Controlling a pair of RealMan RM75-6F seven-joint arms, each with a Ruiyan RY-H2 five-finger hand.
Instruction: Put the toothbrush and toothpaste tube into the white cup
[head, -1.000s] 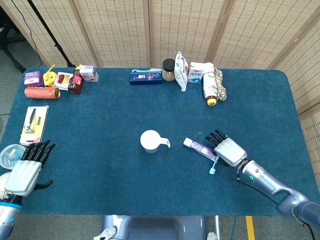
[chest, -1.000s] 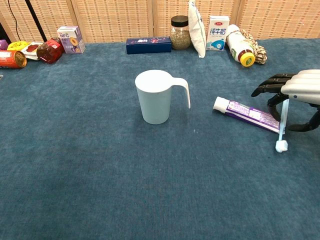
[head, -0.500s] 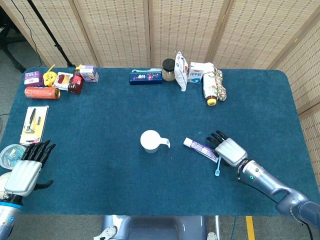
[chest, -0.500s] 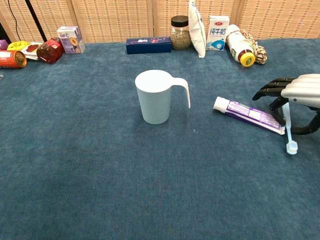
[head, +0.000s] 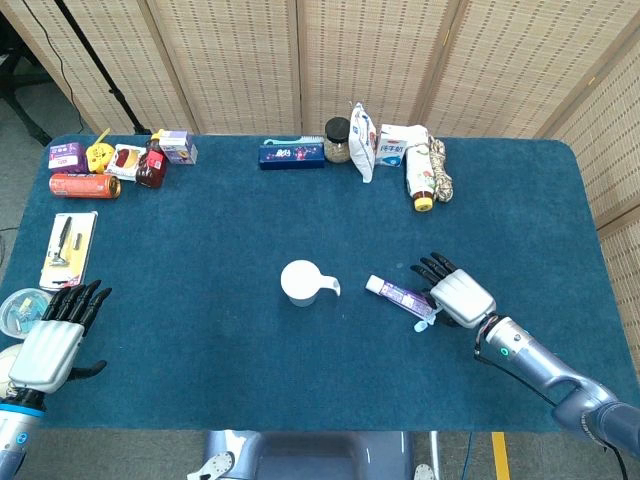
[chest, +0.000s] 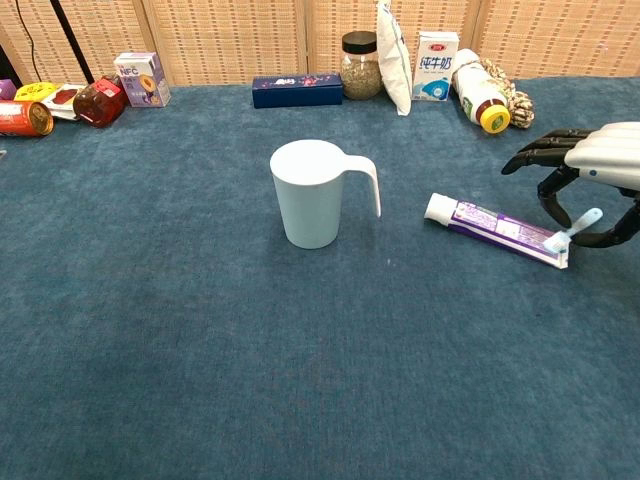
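Nothing is in the cup (chest: 312, 192) at mid-frame yet: your right hand (chest: 600, 168) at right grips the toothbrush (chest: 578, 226) in its fingers (chest: 535, 155), the toothpaste tube (chest: 495, 225) lies on the surface (chest: 200, 330) beside it, and your left hand (head: 48, 345) is open, lower left.

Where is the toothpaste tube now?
The toothpaste tube lies flat on the table, right of the white cup, its far end beside the right hand.
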